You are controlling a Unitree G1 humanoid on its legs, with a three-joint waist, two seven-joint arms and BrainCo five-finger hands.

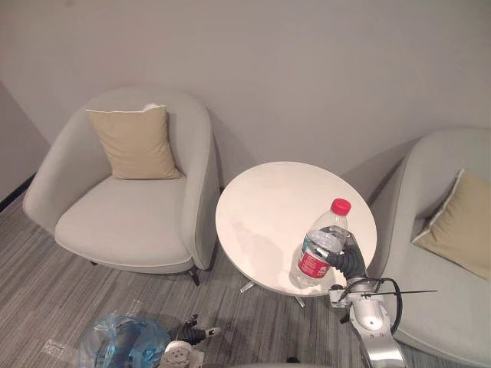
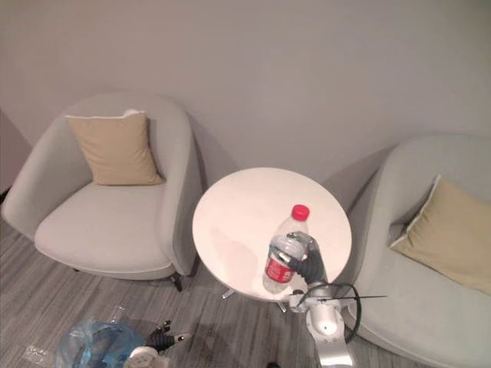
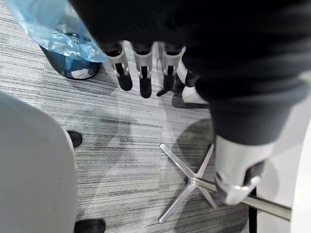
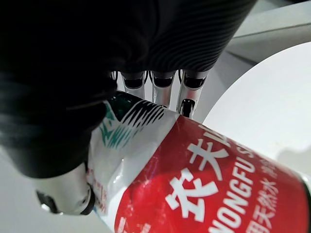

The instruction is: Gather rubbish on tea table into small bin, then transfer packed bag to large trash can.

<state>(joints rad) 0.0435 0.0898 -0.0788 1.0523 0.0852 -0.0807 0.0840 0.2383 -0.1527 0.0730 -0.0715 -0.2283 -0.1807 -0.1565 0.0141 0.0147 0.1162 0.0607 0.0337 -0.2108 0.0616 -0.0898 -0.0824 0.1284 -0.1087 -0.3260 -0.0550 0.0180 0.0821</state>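
Right hand (image 1: 347, 259): yours wraps the clear red-capped plastic bottle (image 1: 321, 244) at the round white desk (image 1: 268, 207) edge.
Left hand (image 3: 144, 63): yours, fingers straight, empty.

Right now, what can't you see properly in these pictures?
- The bottle: from above, in the eye views, I can't tell whether it stands on the table or hangs just above it in the right robot hand.
- Inside the small bin: the blue bag covers it.
- The right armchair: cut off by the eye views' edge.
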